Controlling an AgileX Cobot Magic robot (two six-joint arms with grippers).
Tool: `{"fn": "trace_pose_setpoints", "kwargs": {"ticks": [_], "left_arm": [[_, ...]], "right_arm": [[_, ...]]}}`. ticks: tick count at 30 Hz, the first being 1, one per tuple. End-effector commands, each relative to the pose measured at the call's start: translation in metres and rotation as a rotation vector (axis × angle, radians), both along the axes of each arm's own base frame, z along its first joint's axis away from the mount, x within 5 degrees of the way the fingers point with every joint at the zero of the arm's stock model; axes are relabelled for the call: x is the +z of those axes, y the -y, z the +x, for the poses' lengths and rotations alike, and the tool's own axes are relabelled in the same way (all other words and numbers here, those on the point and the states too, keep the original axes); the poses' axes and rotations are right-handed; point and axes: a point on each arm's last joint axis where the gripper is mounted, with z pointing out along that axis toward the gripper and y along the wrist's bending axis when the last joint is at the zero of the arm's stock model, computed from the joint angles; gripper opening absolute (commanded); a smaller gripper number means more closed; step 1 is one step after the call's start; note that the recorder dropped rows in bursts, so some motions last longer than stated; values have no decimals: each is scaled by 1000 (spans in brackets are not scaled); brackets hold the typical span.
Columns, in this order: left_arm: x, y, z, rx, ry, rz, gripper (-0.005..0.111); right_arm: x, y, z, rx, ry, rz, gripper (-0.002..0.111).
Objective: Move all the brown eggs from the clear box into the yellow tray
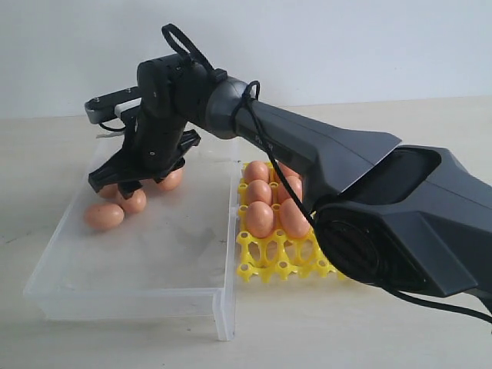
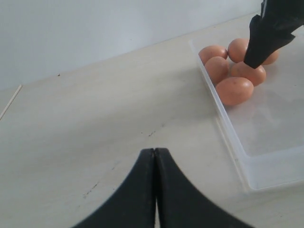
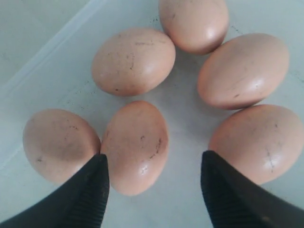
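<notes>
The table [image 1: 384, 330] carries it all, and the box [image 1: 138, 284] lies right beneath the right gripper [image 3: 152, 164], its near wall well out in front. The tray [image 1: 265, 265] sits off to the gripper's arm side, just past the box wall, with several eggs [image 1: 261, 217] seated in its far cups and the near cups bare.

Now the right gripper: jaws spread wide, holding nothing, hanging low over a loose cluster of eggs [image 1: 104, 216] in the box's far corner. The left gripper [image 2: 155, 156] is closed tight on nothing, out over bare table, well apart from the box.

One egg [image 3: 135, 145] lies between the open jaws, and that looks like the pick. Here's the worry: a neighbour [image 3: 59, 142] touches it, right where one fingertip points. Drop straight down and that finger could land on the seam, shoving the neighbour or riding up its shell. On the other side, another egg [image 3: 263, 140] sits just beside the opposite finger and could get nudged away. The shells look smooth, so an off-centre squeeze may squirt the egg free, and too hard a squeeze may crack it.
</notes>
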Motion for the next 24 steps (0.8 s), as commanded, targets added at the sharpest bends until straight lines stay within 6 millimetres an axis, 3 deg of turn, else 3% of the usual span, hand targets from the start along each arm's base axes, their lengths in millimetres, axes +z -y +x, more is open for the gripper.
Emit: {"fn": "trace_pose_setpoints", "kwargs": {"ticks": [1,7,15,17,21,24], "left_arm": [[2,0,0,-1,16,-5,0],[2,0,0,-1,16,-5,0],[2,0,0,-1,16,-5,0],[2,0,0,-1,16,-5,0],[2,0,0,-1,16,-5,0],[2,0,0,-1,16,-5,0]], "right_arm": [[5,-3,0,-27,-5,44,60],[8,-13,-2,-21,41,106,60],[-28,-16,-2,-20,-7,65,57],[-29,-15,-2,-17,2,50,48],[-17,-13,-1,25,50,26,12],[-13,-11,-1,57,59,9,0]]}}
